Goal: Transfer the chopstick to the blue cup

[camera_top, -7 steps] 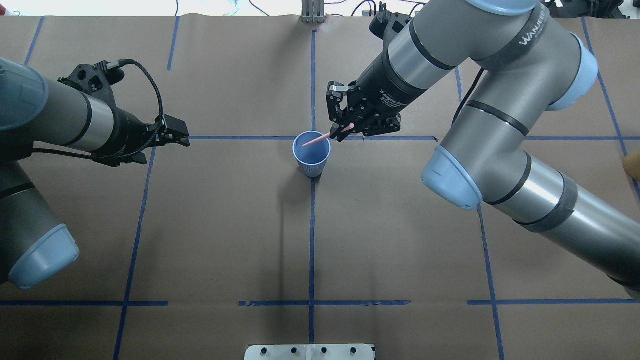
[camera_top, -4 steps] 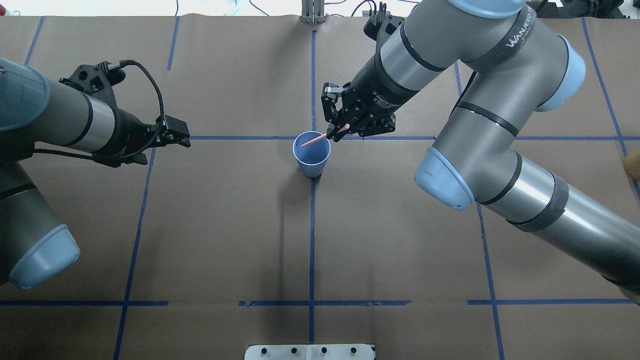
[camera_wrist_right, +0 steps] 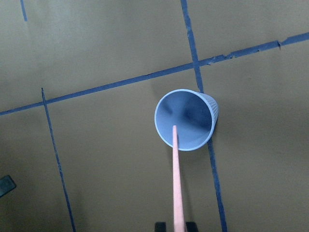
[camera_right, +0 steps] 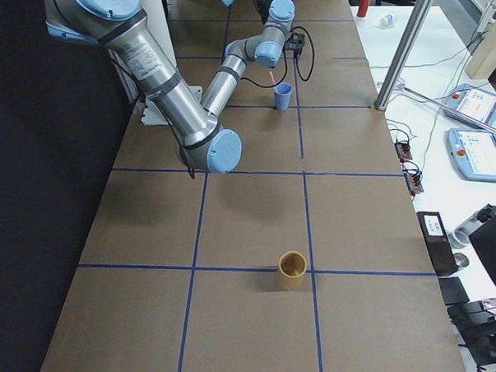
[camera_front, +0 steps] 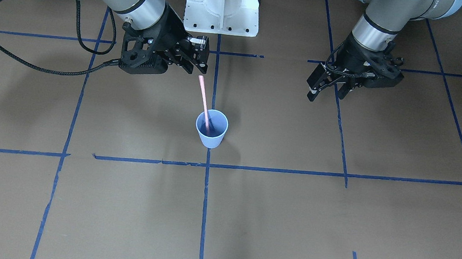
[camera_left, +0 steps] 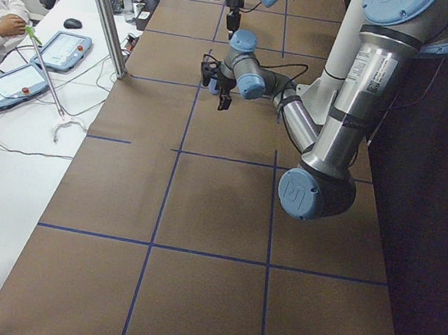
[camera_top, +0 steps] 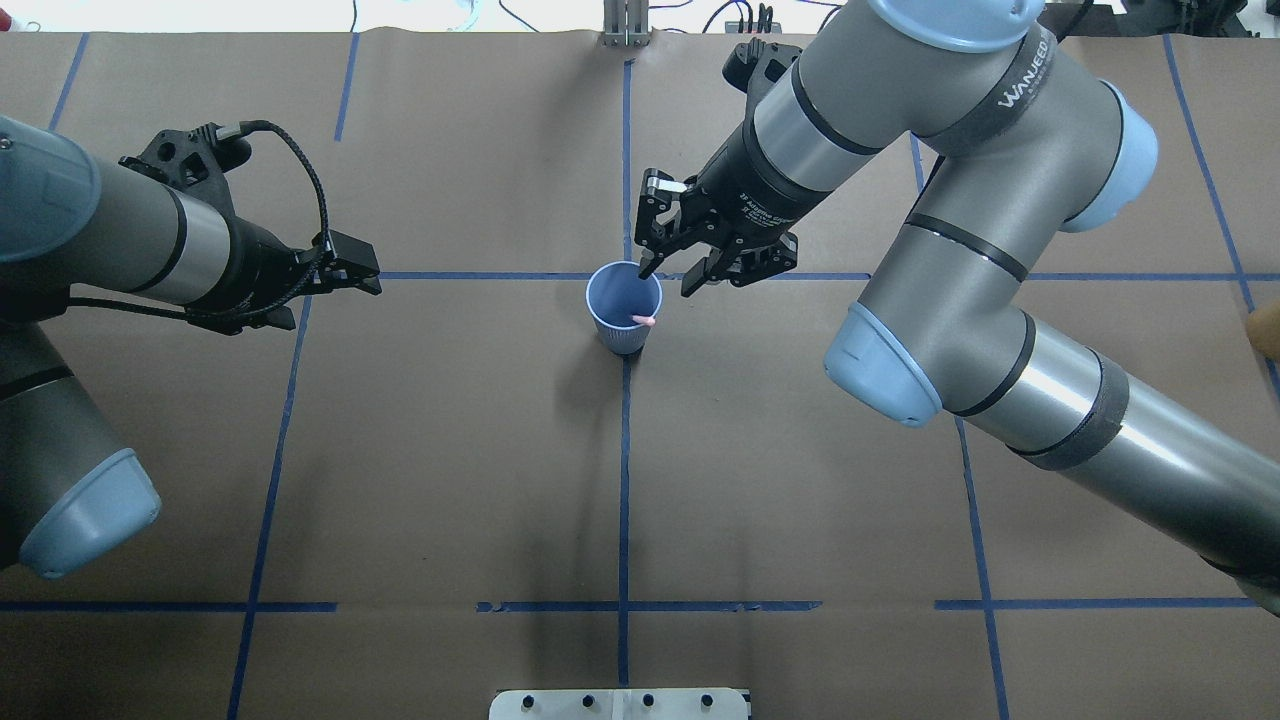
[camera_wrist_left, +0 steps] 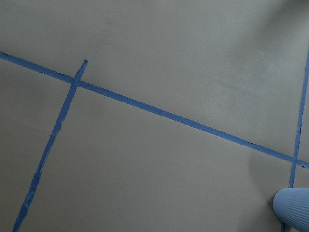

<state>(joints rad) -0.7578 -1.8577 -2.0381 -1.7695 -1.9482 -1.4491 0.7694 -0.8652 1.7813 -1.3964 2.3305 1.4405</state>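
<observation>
The blue cup [camera_top: 622,300] stands upright on the centre tape line, also seen in the front view [camera_front: 211,134] and from above in the right wrist view [camera_wrist_right: 185,120]. The pale pink chopstick [camera_front: 204,103] stands in it, lower end inside, leaning up toward my right gripper [camera_front: 196,69]. From overhead only the chopstick's top end [camera_top: 645,321] shows at the cup's near rim. My right gripper [camera_top: 668,280] is open just beyond the cup, its jaws apart and off the stick. Far to the side, my left gripper [camera_top: 365,275] is open and holds nothing.
Brown paper with blue tape lines [camera_top: 624,450] covers the table. A tan cup [camera_right: 293,269] stands far out on the right end. The white base plate [camera_front: 222,6] sits behind the cup. The left wrist view catches only the cup's ribbed side [camera_wrist_left: 294,209].
My right gripper has opened and let go of the chopstick. The stick has dropped into the cup and now leans on its rim. The left arm has not moved.
</observation>
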